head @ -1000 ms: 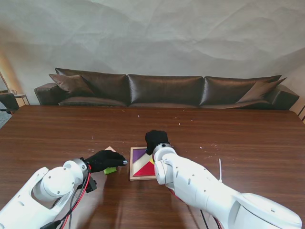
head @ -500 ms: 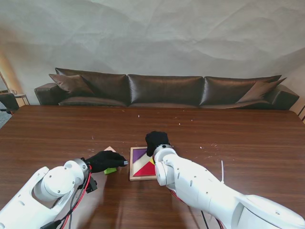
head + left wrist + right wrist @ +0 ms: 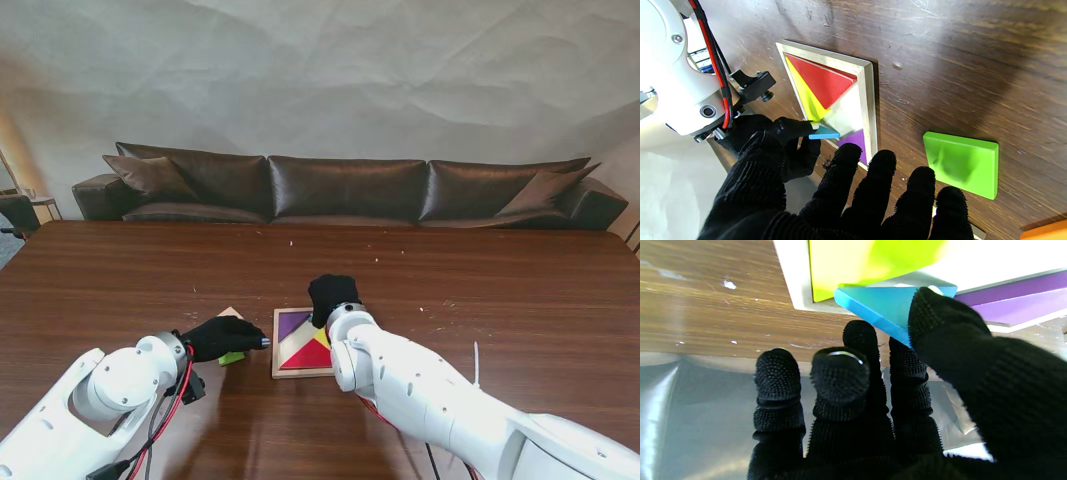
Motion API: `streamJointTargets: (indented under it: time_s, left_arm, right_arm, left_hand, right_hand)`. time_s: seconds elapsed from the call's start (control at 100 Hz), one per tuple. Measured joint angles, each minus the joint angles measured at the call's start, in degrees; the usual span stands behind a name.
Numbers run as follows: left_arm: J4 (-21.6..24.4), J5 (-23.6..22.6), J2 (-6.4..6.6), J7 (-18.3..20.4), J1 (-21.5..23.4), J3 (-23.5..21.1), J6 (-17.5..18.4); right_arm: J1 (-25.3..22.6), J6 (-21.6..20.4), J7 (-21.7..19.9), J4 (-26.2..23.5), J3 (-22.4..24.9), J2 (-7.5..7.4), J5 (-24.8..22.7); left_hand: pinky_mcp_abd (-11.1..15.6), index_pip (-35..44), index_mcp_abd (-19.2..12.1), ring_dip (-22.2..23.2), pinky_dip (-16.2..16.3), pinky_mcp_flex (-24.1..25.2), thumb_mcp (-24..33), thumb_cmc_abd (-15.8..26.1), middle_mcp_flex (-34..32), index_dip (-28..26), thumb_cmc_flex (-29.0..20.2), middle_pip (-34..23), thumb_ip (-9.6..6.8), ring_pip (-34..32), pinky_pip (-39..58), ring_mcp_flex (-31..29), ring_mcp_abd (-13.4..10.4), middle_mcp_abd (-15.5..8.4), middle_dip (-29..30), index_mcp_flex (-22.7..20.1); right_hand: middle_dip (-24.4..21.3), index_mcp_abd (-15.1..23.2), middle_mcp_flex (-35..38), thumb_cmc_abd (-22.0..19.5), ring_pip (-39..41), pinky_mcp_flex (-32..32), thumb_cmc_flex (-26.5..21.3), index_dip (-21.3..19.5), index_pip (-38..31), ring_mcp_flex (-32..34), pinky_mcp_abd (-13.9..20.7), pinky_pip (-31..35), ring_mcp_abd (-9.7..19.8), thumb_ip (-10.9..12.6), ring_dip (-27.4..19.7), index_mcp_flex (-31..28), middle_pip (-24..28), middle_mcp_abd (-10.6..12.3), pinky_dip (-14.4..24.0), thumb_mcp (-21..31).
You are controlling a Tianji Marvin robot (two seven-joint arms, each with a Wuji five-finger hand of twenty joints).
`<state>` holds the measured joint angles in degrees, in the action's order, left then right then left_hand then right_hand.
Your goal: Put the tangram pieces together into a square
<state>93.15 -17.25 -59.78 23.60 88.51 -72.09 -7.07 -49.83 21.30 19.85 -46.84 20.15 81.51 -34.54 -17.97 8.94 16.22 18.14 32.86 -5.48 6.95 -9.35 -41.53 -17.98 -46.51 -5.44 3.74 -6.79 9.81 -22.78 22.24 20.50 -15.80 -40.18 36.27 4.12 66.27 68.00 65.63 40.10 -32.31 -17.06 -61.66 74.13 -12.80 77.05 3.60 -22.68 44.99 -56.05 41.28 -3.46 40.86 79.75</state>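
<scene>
A wooden square tray lies on the table in front of me, holding a red triangle, a yellow piece and a purple piece. My right hand hovers over the tray's far edge, shut on a small blue triangle pinched between thumb and fingers. My left hand rests open left of the tray, fingers spread, beside a green square piece.
An orange piece lies just beyond the left hand. A dark sofa stands past the table's far edge. A thin white strip sticks out from my right arm.
My right arm has shifted slightly to the right, with the hand still over the tray's far edge. The left hand has stayed put.
</scene>
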Motion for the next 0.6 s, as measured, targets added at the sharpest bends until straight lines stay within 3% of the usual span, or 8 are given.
streamJointTargets:
  time_s: [0.18,0.46,0.6]
  left_arm:
    - [0.0,0.0,0.0,0.1,0.0,0.0,0.0]
    - [0.0,-0.1,0.01,0.1,0.0,0.0,0.0]
    - [0.0,-0.1,0.02,0.2,0.0,0.0,-0.1]
  right_arm:
    - [0.0,-0.7,1.4,0.8,0.0,0.2,0.0]
    - [-0.4,-1.4,2.3,1.4,0.2,0.41,-0.1]
    - [-1.1,-1.6,2.7,0.7,0.7,0.07,-0.5]
  left_hand:
    - [0.0,0.0,0.0,0.0,0.0,0.0,0.0,0.0,0.0,0.0,0.0,0.0,0.0,0.0,0.0,0.0,0.0,0.0,0.0,0.0]
    - [0.0,0.0,0.0,0.0,0.0,0.0,0.1,0.0,0.0,0.0,0.0,0.0,0.0,0.0,0.0,0.0,0.0,0.0,0.0,0.0]
    - [0.0,0.0,0.0,0.0,0.0,0.0,0.1,0.0,0.0,0.0,0.0,0.0,0.0,0.0,0.1,0.0,0.0,0.0,0.0,0.0]
  right_hand:
    - [0.0,2.0,1.3,0.0,2.0,0.0,0.0,0.1,-2.3,0.5,-0.3,0.0,-0.3,0.0,0.3,-0.4,0.4,0.3,0.0,0.0]
    - [0.0,2.1,2.0,0.0,3.3,0.0,0.0,0.4,-2.4,0.9,-0.7,0.0,-0.3,0.0,0.7,-0.6,0.5,0.7,0.0,-0.1]
    - [0.0,2.7,2.1,2.9,3.4,0.0,0.0,0.6,-3.0,0.9,-0.7,0.0,-0.4,-0.4,0.7,-1.7,0.5,0.8,0.0,-0.1]
